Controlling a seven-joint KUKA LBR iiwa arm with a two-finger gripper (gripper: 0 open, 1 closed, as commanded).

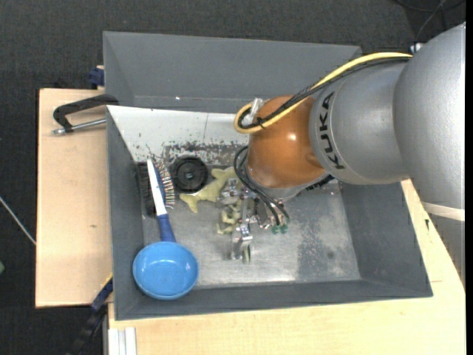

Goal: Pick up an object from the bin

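Arm (pixel 369 124) slants down from right, hand (pixel 240 244) low over bin (pixel 332 261) floor.

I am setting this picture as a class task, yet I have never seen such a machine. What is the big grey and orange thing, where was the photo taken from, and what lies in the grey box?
The camera looks down from above, slightly from one side. The big grey and orange thing is a robot arm reaching in from the right. Its tip carries a gripper, a metal hand for picking things up, lowered near the middle of the metal bin. To the gripper's left lie a pale yellow thing, a black disc, a white brush and a blue scoop. Whether the gripper holds anything cannot be told.
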